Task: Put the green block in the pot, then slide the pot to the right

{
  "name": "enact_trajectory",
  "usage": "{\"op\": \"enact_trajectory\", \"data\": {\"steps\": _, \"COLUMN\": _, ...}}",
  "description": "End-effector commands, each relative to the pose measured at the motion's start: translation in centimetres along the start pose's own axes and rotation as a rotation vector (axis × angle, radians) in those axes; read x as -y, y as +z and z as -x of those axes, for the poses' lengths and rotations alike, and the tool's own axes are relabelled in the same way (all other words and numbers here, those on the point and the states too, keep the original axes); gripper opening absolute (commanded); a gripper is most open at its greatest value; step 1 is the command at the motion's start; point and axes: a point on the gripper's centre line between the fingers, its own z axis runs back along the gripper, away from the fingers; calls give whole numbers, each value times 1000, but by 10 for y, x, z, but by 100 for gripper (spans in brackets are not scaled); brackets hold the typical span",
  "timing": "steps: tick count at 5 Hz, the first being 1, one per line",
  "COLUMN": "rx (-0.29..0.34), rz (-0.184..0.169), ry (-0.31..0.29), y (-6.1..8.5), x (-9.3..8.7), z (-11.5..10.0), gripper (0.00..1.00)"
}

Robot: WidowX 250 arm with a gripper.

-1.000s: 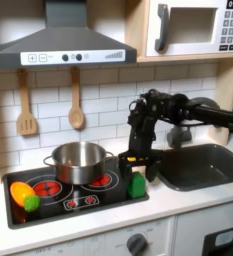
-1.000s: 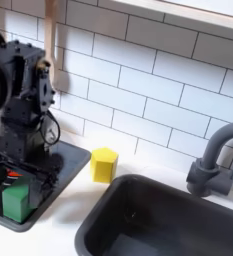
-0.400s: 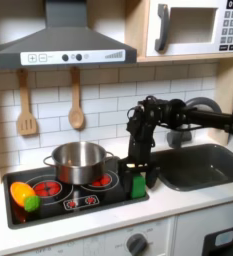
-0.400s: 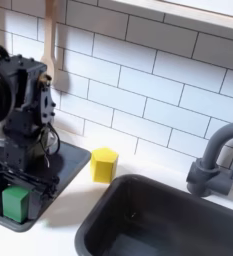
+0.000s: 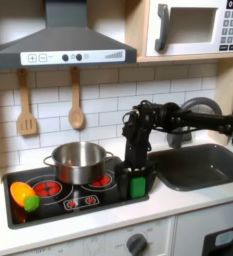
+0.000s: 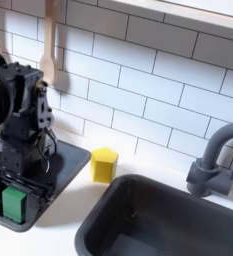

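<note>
First exterior view: gripper (image 5: 136,181) down over the green block (image 5: 138,186), jaws spread astride it; closing off-centre could squirt it away.

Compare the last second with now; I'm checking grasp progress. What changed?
The pincer has come down over the green block, its fingers now either side of it; grip not confirmed. The block, pot and yellow block stayed put.
</note>
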Motion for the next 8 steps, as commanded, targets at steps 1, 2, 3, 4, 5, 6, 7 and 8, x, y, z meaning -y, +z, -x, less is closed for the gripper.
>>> {"op": "enact_trajectory", "data": {"steps": 1, "rx": -16, "rz": 11, "ry": -13, "y": -5, "x": 2, "z": 0, "gripper": 100}}
{"op": "enact_trajectory", "data": {"steps": 2, "rx": -19, "rz": 14, "ry": -19, "y": -6, "x": 3, "z": 3, "gripper": 100}}
{"op": "enact_trajectory", "data": {"steps": 3, "rx": -10, "rz": 15, "ry": -18, "y": -7, "x": 3, "z": 1, "gripper": 100}}
{"op": "enact_trajectory", "data": {"steps": 4, "rx": 0, "rz": 14, "ry": -13, "y": -5, "x": 3, "z": -1, "gripper": 0}}
{"op": "enact_trajectory", "data": {"steps": 5, "rx": -2, "rz": 10, "ry": -15, "y": -4, "x": 3, "z": 1, "gripper": 0}}
{"op": "enact_trajectory", "data": {"steps": 6, "rx": -1, "rz": 9, "ry": -20, "y": -5, "x": 4, "z": 4, "gripper": 0}}
{"op": "enact_trajectory", "data": {"steps": 7, "rx": 15, "rz": 9, "ry": -20, "y": -1, "x": 4, "z": 5, "gripper": 0}}
{"op": "enact_trajectory", "data": {"steps": 8, "rx": 35, "rz": 14, "ry": -14, "y": 6, "x": 4, "z": 5, "gripper": 0}}
